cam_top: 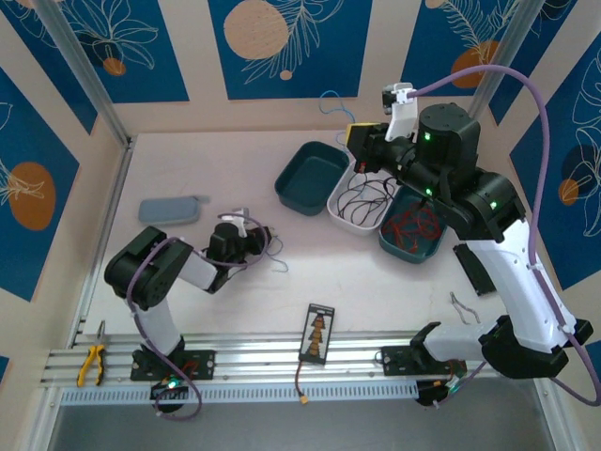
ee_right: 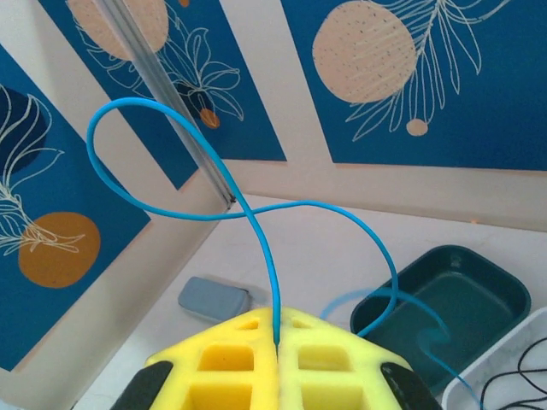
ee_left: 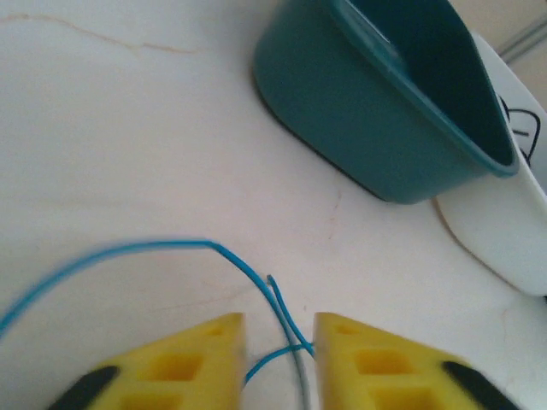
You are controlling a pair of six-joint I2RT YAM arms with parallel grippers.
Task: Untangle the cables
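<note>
**Right end effector holds one blue cable up; the left opens around another on the table.**

The right end effector [ee_right: 278, 331] is clamped shut on a blue cable [ee_right: 249, 212], raised over the trays, probably so its loop hangs free. The left end effector [ee_left: 279, 331] moves partly open just above the table [ee_left: 128, 128], and a second blue cable [ee_left: 154, 246] crosses the gap unpinched, likely lined up for a grasp. The top view adds the sorting: black cables [cam_top: 362, 199] in the white tray [cam_top: 336, 209], red cables [cam_top: 413, 225] in a teal tray [cam_top: 387, 246], and an empty teal tray [cam_top: 310, 178] that presumably awaits blue. The wrist views make each grip plain.
</note>
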